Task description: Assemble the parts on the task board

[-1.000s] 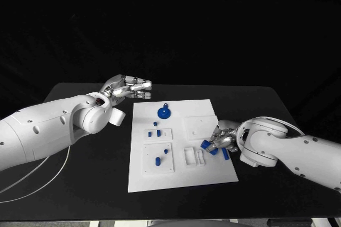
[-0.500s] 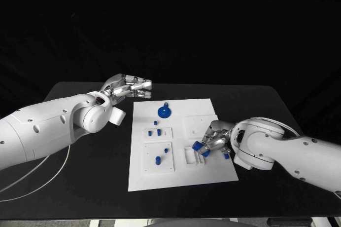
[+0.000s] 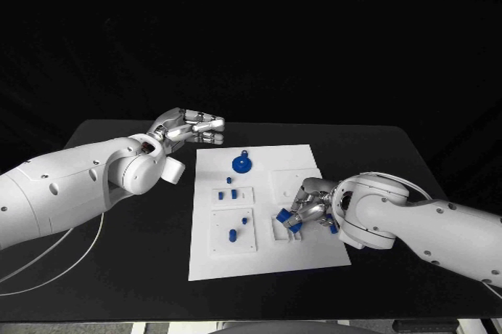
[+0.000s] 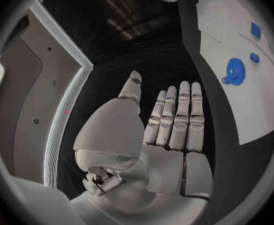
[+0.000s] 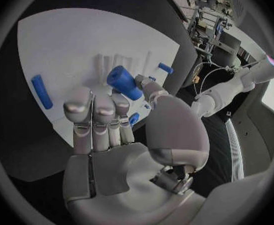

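The white task board [image 3: 314, 258] lies in the middle of the table. My right hand [image 3: 310, 209] hovers over its right half and pinches a blue part [image 3: 284, 216] between thumb and fingers, just above a white raised frame [image 3: 282, 234]. In the right wrist view the held blue part [image 5: 124, 82] is a short thick piece above the frame's ribs. Another blue bar [image 5: 41, 91] lies loose on the board beside that hand. My left hand [image 3: 189, 128] hovers off the board's far left corner; its fingers [image 4: 174, 115] are stretched out with nothing in them.
A blue gear [image 3: 241, 165] sits at the board's far middle. Several small blue pegs [image 3: 229, 195] stand in white blocks on the board's left half. Black table [image 3: 408, 276] surrounds the board. A white cable [image 3: 73, 254] trails under my left arm.
My right hand has carried the blue part leftward from the board's right edge to above the white frame. The left hand has stayed in place.
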Robot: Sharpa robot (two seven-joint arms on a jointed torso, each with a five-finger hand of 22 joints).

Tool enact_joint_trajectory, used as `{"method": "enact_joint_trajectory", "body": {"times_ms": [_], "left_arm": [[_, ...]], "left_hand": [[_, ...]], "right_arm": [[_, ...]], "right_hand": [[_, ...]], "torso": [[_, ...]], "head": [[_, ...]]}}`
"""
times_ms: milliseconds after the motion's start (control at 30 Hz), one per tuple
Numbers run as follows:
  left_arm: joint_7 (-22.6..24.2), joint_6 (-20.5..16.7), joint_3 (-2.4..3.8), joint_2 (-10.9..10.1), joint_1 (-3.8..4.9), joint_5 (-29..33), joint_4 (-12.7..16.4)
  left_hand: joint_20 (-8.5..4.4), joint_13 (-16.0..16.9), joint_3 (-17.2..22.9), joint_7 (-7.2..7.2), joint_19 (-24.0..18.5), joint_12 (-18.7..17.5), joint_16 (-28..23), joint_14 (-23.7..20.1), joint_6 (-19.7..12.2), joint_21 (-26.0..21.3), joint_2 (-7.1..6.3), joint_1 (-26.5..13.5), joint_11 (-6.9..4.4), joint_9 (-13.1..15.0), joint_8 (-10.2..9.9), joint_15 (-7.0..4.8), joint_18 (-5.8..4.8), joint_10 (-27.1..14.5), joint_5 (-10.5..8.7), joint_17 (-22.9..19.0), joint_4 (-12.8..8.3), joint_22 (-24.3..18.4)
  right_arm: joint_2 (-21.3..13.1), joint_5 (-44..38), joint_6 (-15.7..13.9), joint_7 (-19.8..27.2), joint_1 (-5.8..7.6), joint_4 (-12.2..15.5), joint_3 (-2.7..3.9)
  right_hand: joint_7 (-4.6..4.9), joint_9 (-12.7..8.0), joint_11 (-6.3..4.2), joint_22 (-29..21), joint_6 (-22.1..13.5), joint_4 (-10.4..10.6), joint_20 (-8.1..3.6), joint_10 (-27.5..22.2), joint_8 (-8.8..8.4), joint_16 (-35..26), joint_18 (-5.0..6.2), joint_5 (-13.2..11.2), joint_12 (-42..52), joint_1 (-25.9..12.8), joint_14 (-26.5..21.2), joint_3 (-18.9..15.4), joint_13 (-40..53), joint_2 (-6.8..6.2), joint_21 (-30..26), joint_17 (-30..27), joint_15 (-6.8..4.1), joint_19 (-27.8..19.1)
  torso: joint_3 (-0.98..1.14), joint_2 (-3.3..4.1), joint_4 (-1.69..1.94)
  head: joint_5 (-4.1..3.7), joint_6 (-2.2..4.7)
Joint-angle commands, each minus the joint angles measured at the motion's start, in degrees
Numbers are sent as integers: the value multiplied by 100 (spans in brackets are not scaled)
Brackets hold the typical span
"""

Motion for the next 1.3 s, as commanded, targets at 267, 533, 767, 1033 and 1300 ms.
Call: {"method": "enact_joint_trajectory", "body": {"times_ms": [267,533,767,1033,1300], "left_arm": [[29,81,4,6,0,-9,11],[24,110,4,6,0,-19,10],[18,115,4,6,0,-27,8],[9,116,4,2,0,-29,3],[1,111,4,-8,0,-32,7]], "left_hand": [[6,2,-2,25,22,-18,-23,-32,-19,10,33,-21,12,0,29,3,-92,22,2,-1,-18,-8],[8,2,-2,23,18,-17,-24,-43,-19,8,14,-31,12,0,30,6,-92,18,27,-2,-6,-9],[8,2,-2,23,18,-17,-24,-43,-19,8,14,-31,12,0,30,6,-92,18,27,-2,-6,-9],[9,2,11,24,18,-18,-23,-48,-14,9,14,-44,13,0,34,6,-88,20,37,-1,16,-9],[9,2,11,24,18,-18,-23,-48,-14,9,14,-44,13,0,34,6,-88,20,37,-1,16,-9]], "right_arm": [[159,-287,409,-152,-2,-102,-67],[218,-251,429,-130,-2,-146,-97],[265,-237,435,-118,-2,-190,-110],[274,-229,494,-117,-2,-221,-119],[288,-227,498,-98,-2,-205,-123]], "right_hand": [[-74,11,-51,659,134,389,-44,17,39,-25,-21,-460,-20,-3,8,-80,-17,44,-36,1,-27,38],[-144,55,-82,662,338,637,-61,29,40,-21,-44,-570,-10,-45,12,-120,-17,9,-30,6,-44,40],[-166,78,-91,665,404,893,-66,50,40,-14,-56,-841,3,-182,16,-70,-16,14,-17,10,-46,43],[-183,93,-102,667,476,1047,-69,91,40,-1,-64,-1323,-21,-414,19,154,-55,1,-2,14,-48,44],[-197,81,-108,672,576,1250,-69,148,44,15,-73,-1977,15,-781,24,560,-51,-117,30,11,-46,48]], "torso": [[13,5,0],[11,3,-11],[14,5,-3],[4,3,-6],[8,6,-7]], "head": [[40,1],[52,-6],[60,-3],[64,0],[74,-6]]}}
